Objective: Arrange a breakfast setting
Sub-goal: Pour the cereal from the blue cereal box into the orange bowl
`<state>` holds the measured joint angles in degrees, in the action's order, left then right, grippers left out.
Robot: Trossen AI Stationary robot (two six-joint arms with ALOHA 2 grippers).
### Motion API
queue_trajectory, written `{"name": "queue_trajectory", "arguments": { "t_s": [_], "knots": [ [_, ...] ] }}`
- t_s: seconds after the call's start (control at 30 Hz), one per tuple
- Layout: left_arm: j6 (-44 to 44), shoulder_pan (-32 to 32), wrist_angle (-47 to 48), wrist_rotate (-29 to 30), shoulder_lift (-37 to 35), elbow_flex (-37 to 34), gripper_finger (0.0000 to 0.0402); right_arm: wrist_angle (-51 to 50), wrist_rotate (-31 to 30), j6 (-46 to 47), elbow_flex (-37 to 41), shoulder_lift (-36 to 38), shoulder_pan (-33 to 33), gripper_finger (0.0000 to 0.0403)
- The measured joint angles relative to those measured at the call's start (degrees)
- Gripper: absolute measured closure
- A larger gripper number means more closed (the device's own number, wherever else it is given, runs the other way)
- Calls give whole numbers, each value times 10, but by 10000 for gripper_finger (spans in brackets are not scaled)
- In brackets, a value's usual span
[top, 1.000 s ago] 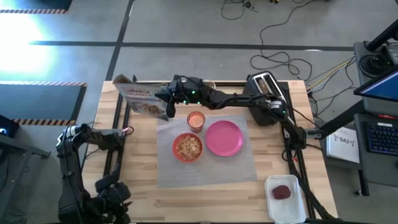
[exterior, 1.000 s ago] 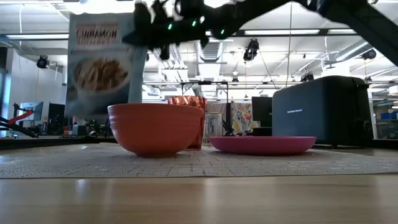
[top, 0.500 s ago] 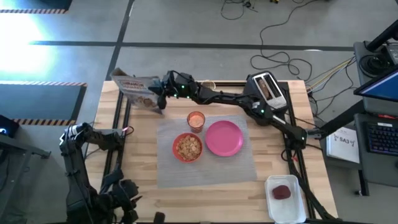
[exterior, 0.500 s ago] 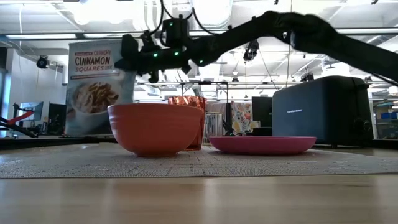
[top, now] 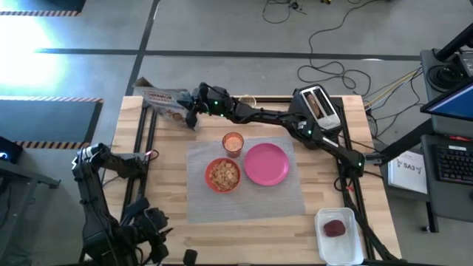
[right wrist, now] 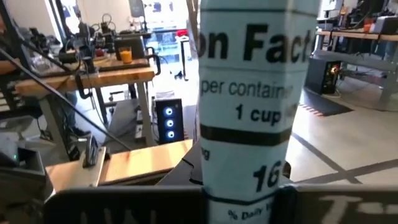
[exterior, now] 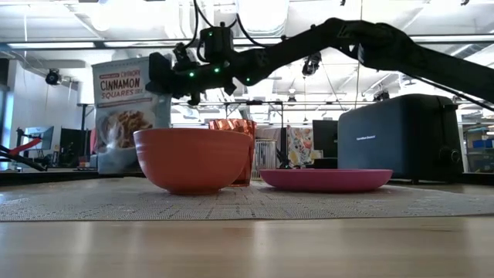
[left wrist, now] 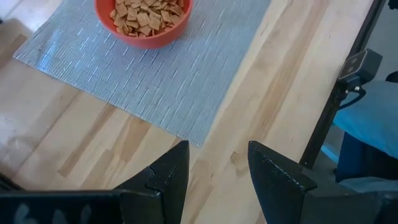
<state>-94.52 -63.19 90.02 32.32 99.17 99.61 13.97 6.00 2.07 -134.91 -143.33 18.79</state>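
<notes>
Grey woven placemat (top: 247,185) lies across the middle of your wooden table (top: 162,192), and 3 pieces of the setting sit on it. The red-orange bowl (top: 222,175), filled with cereal squares, is toward the mat's left side, the round pink plate (top: 267,164) is just beside it on the right, and the small orange cup (top: 233,142) stands behind the bowl near the mat's far edge. In the low view the bowl (exterior: 191,159) hides most of the cup (exterior: 235,127), and the plate (exterior: 326,179) sits flat to the right.

Your right gripper (top: 194,112) is stretched across to the far left corner of the table, clamped on a cinnamon cereal box (top: 164,101). From table height the box (exterior: 127,108) stands nearly upright with its bottom at the table, behind the bowl. The right wrist camera looks straight at the box's nutrition panel (right wrist: 249,106), gripped between its fingers.

Your left gripper (left wrist: 214,180) waits near the front left of the table, its fingers (left wrist: 171,177) parted and holding nothing, above bare wood near the mat's corner.

A black toaster (top: 316,107) stands at the far right. A small dark-red item (top: 335,228) lies in a white tray (top: 325,247) at the front right corner, off the mat.
</notes>
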Motion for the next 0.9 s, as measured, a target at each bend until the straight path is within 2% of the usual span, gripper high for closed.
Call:
{"name": "queue_trajectory", "arguments": {
  "t_s": [0.23,0.33,0.47,0.73,0.9],
  "knots": [
    [0,8,0,0,-1,0,254,-33,5,8,0,0,0,393],
    [-3,8,0,0,-1,0,254,-34,29,8,0,0,0,382],
    [-4,8,0,0,-1,0,254,-39,60,8,0,0,0,345],
    [-4,8,0,1,-1,0,254,-51,62,9,-1,4,0,247],
    [-4,8,0,1,-1,0,254,-112,62,8,-1,20,0,202]
  ]
}}
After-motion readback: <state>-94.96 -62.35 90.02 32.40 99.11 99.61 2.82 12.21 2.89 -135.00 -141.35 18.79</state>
